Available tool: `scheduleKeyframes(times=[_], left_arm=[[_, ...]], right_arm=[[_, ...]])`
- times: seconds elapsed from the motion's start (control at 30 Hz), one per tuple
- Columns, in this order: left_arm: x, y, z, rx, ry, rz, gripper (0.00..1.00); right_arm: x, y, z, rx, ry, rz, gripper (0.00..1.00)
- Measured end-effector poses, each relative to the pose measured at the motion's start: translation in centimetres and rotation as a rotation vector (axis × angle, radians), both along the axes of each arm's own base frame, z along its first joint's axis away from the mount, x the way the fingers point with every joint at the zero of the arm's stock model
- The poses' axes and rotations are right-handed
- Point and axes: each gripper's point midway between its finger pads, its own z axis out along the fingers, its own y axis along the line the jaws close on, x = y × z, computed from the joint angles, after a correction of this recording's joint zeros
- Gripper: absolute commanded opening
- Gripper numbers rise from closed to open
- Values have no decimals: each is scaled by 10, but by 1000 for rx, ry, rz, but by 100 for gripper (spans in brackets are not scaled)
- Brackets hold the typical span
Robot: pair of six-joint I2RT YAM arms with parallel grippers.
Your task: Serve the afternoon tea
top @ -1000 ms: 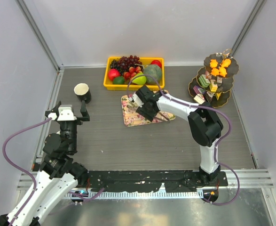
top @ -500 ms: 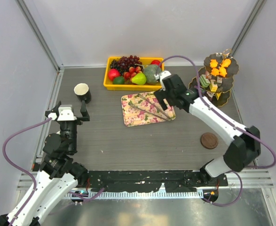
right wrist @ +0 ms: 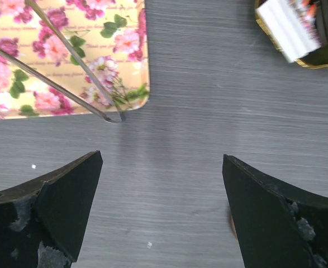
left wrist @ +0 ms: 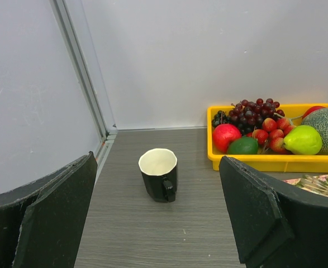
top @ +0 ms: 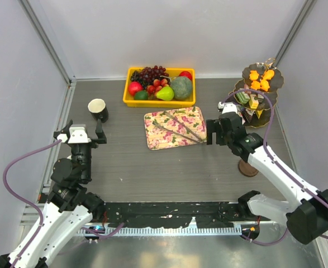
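The black cup (top: 98, 109) stands upright at the far left; in the left wrist view it (left wrist: 159, 174) sits ahead of my open, empty left gripper (left wrist: 158, 234), apart from it. The dark gold-rimmed three-tier stand (top: 256, 96) stands at the far right with orange pastries (top: 260, 79) on top and multicoloured cake pieces (top: 246, 99) below. My right gripper (top: 220, 131) is open and empty, well above bare table between the floral tray and the stand. Its wrist view shows the stand's bottom tier (right wrist: 312, 33) with a white cake piece (right wrist: 286, 28). No light-blue cup is in view.
A floral tray (top: 175, 127) with metal tongs (right wrist: 77, 70) lies mid-table. A yellow bin (top: 159, 85) of fruit sits at the back. A brown round coaster (top: 246, 167) lies partly under the right arm. Grey walls close in on both sides.
My right arm has swung from over the floral tray to the right, toward the stand, uncovering the tongs and tray. The left arm and black cup have not moved.
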Motion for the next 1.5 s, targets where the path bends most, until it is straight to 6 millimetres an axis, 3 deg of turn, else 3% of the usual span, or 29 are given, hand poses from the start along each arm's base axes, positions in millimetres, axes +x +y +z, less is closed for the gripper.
scheduleKeyframes(times=[0.2,0.4,0.7,0.87,1.07,1.17,1.3,1.4,1.5], left_arm=[[0,0,0,0,0,0,99],[-1,1,1,-4,-6,0,99],[-3,2,3,-9,-14,0,99],[-5,3,5,-13,-20,0,99],[-6,4,6,-15,-25,0,99],[-6,4,6,-15,-25,0,99],[-6,4,6,-17,-27,0,99],[-7,4,7,-19,-30,0,99],[-7,4,7,-18,-30,1,99]], right_arm=[[29,22,-38,154,47,-37,96],[62,37,-89,221,124,-97,95],[94,55,-125,290,180,-112,96],[88,83,-127,349,218,-27,96],[75,153,-122,380,259,153,96],[72,189,-113,395,258,238,96],[69,220,-89,413,228,307,96],[72,213,-76,376,200,270,95],[73,174,-57,299,168,155,96]])
